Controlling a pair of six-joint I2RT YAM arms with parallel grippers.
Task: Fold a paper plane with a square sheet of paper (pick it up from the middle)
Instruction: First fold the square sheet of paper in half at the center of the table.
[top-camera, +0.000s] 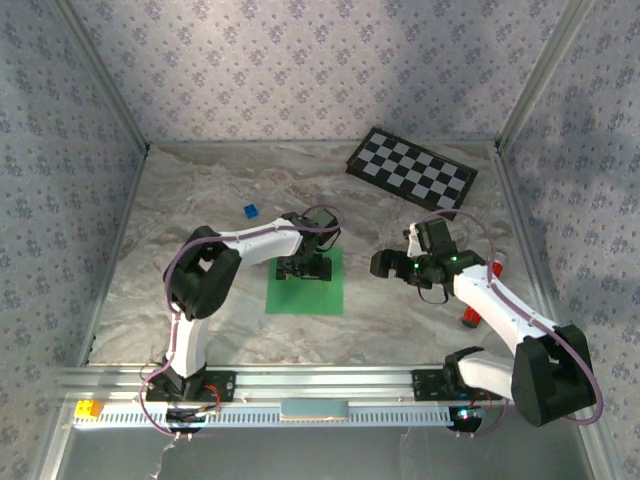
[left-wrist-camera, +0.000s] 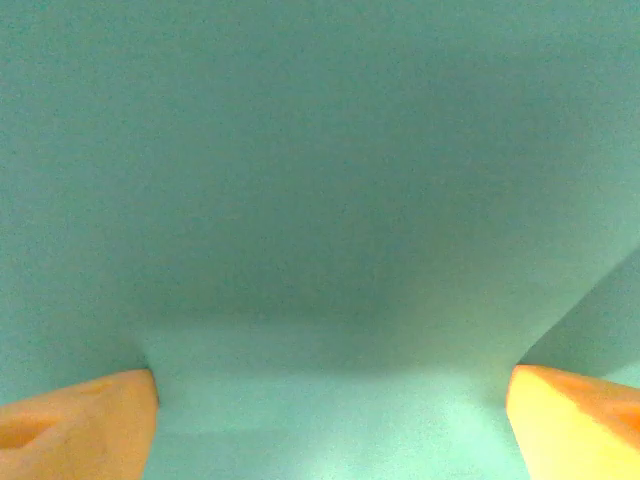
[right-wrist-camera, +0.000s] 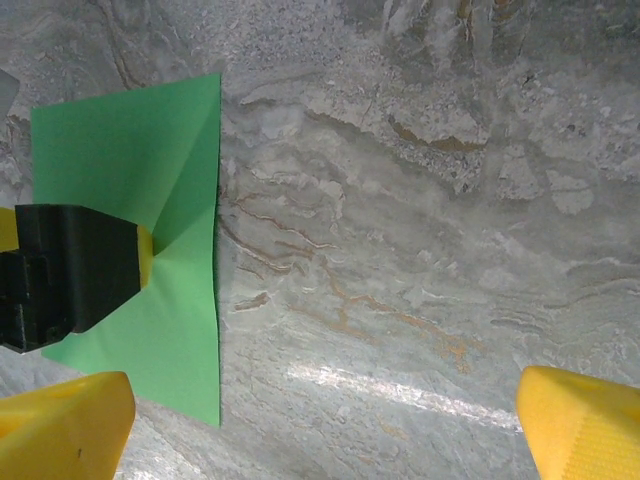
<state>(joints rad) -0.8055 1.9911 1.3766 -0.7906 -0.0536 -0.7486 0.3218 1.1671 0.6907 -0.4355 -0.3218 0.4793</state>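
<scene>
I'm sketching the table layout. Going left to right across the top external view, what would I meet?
yellow block → blue block → square sheet of paper → right gripper → red object

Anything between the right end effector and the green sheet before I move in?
Nothing visible lies in that gap: only bare table between the right end effector and the square sheet of paper. The left end effector is down on the sheet's far half.

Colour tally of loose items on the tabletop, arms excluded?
Green square sheet of paper: 1
Small blue block: 1
Black-and-white checkerboard: 1
Red pieces either side of the right arm: 2, possibly one thing crossed by the arm
Total: 5 visible pieces
</scene>
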